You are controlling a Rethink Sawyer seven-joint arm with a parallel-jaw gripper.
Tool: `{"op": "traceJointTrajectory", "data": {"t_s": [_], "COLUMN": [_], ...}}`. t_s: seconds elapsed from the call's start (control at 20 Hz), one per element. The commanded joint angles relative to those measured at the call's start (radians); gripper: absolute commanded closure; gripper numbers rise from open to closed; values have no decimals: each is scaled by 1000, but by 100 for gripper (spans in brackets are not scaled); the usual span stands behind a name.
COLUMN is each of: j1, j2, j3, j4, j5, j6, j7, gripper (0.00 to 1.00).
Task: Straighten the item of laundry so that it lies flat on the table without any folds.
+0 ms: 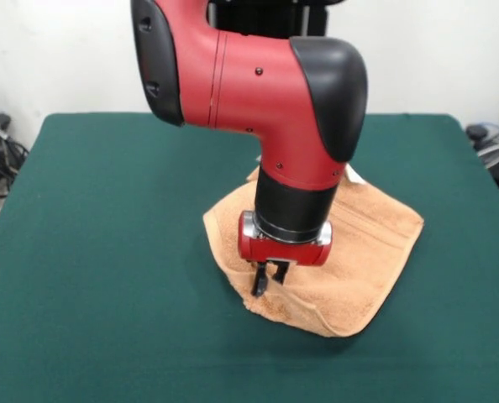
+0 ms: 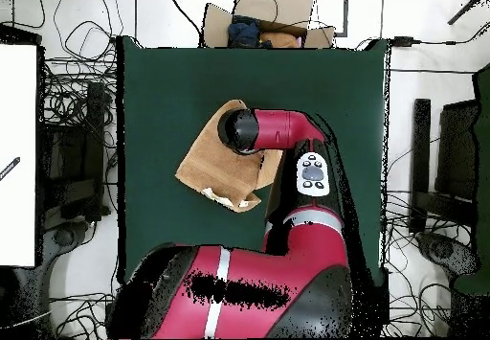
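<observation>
The green worktop [image 1: 107, 252] fills most of the front view. In the overhead view an open cardboard box [image 2: 273, 15] stands off it at 12 o'clock, just beyond its edge, with dark blue and brownish things lying in it; what they are is too small to tell. Cables [image 2: 72, 78] trail over the floor at 9 o'clock and 3 o'clock.

The red and black arm [image 1: 258, 84] comes down over the middle of the worktop, its black wrist and red collar upright above the towel [image 1: 359, 252].

The towel lies near the worktop's centre, turned like a diamond. In the front view its corners point to about 12, 3, 5 and 9 o'clock, and its longer diagonal runs from 9 toward 3 o'clock. It is not flat: the edge toward 6 o'clock is wrinkled and lifted in a low ridge. A white tag [image 1: 354, 175] peeks out at the corner behind the arm.

The hand [image 1: 267, 279] hangs over the towel's 7 o'clock part. Its two dark fingers [image 1: 259, 284] point down, drawn close together at the wrinkled cloth; whether they have hold of it I cannot tell.
</observation>
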State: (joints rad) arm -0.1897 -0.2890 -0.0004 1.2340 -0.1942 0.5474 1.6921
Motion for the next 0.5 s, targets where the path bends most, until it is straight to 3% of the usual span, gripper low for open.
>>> {"op": "traceJointTrajectory", "data": {"t_s": [0.05, 0.5], "j1": [-12, -16], "j2": [36, 31], "j3": [99, 105], "j4": [-6, 14], "j5": [-23, -13], "j6": [-72, -82], "j7": [33, 49], "gripper": [100, 100]}}
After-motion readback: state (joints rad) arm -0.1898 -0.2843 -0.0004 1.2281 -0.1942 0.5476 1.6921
